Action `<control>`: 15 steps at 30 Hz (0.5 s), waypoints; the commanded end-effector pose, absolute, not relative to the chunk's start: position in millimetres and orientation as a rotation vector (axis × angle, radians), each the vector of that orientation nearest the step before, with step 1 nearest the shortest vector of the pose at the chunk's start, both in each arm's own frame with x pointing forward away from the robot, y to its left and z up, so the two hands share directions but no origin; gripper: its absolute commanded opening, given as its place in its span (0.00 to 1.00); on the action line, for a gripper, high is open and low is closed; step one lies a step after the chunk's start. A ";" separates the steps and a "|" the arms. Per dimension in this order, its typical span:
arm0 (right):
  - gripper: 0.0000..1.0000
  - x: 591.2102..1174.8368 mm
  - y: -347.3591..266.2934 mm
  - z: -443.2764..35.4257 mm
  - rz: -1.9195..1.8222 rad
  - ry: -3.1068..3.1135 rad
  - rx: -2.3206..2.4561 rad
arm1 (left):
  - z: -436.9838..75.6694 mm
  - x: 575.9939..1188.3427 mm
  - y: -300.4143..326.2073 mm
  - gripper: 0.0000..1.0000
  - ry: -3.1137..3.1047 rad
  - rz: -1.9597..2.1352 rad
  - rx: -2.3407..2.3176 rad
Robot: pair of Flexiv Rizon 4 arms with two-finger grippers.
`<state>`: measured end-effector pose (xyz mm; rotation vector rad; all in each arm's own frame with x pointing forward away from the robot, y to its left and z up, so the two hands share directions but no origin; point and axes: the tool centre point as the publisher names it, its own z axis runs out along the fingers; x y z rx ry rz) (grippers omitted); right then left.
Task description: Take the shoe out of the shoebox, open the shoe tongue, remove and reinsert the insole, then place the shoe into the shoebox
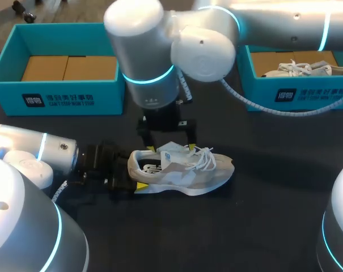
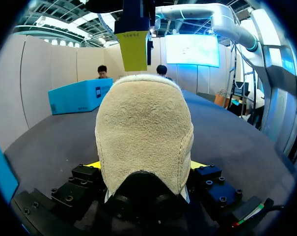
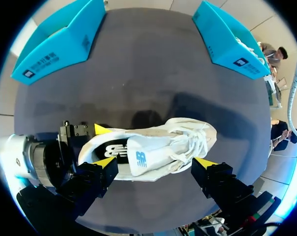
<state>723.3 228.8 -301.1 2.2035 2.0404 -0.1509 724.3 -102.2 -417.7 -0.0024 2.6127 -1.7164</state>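
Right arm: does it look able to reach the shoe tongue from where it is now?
Probably yes. The right gripper hangs open directly above the shoe, straddling the tongue, with nothing between them. The left gripper clamps only the heel, clear of the tongue.

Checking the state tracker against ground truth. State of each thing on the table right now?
shoe: out of the box, upright on its sole
tongue: sticking up, not gripped
insole: inside the shoe
left gripper: shut on the shoe's heel
right gripper: open, straddling the shoe from above
left shoebox: open, cardboard inside, no shoe
right shoebox: open, another shoe inside
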 end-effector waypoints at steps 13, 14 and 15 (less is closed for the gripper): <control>1.00 718.5 239.4 -315.4 -0.285 1.910 2.207 | -417.5 724.7 -101.6 0.00 2.617 -1.710 -0.003; 1.00 718.5 239.4 -315.4 -0.285 1.910 2.207 | -417.5 724.7 -101.6 0.00 2.617 -1.710 -0.003; 1.00 718.5 239.4 -315.4 -0.285 1.910 2.207 | -417.5 724.7 -101.6 0.00 2.617 -1.710 -0.003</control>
